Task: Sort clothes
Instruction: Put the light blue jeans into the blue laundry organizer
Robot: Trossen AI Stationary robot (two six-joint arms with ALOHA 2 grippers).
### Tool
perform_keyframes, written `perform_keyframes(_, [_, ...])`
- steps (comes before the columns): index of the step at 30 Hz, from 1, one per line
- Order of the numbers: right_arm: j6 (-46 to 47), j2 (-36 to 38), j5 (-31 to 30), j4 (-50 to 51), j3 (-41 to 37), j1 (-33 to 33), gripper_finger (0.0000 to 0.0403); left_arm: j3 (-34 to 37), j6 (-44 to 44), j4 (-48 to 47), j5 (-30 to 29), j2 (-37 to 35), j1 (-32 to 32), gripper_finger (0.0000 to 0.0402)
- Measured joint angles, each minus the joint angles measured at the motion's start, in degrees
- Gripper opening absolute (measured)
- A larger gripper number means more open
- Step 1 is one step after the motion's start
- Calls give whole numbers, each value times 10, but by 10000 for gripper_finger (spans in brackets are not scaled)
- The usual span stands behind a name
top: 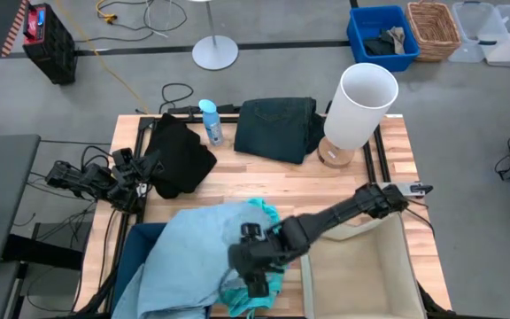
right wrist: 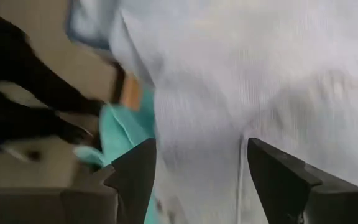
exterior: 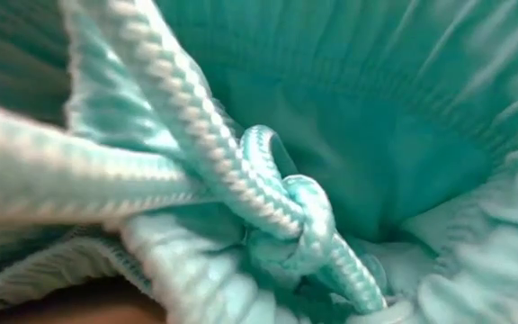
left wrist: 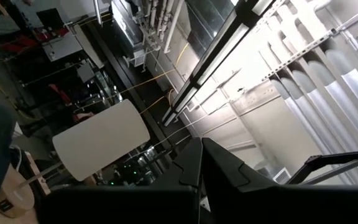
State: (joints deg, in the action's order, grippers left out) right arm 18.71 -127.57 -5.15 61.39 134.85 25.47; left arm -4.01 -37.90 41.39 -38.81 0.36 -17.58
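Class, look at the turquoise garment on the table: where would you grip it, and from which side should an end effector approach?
Probably grip the bunched turquoise garment at its exposed front-edge fold, coming from above. The pale blue garment drapes over its left part, so only the right side is free. The right end effector is open above that spot; a knotted drawstring offers another hold.

Legible text, labels, brands, numbers, signs — none found in any view. Surfaces checked: the white cylinder (top: pixel 362 105), the blue spray bottle (top: pixel 210 121), the bright blue crate (top: pixel 382 37) and the black box (top: pixel 47 39) with a red item on top at the far left — no marking on any can be read.
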Motion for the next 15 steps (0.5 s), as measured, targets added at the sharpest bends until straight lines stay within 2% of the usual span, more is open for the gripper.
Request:
perform_keyframes(5, [-3, -1, -104, 67, 0, 35, 265, 0, -2, -2, 0, 0, 0, 6])
perform_keyframes(10, [62, -1, -137, 86, -22, 56, 265, 0, 4, -7, -3, 0, 0, 6])
perform_keyframes(15, [98, -1, -141, 57, -82, 70, 265, 0, 6, -28, -6, 0, 0, 6])
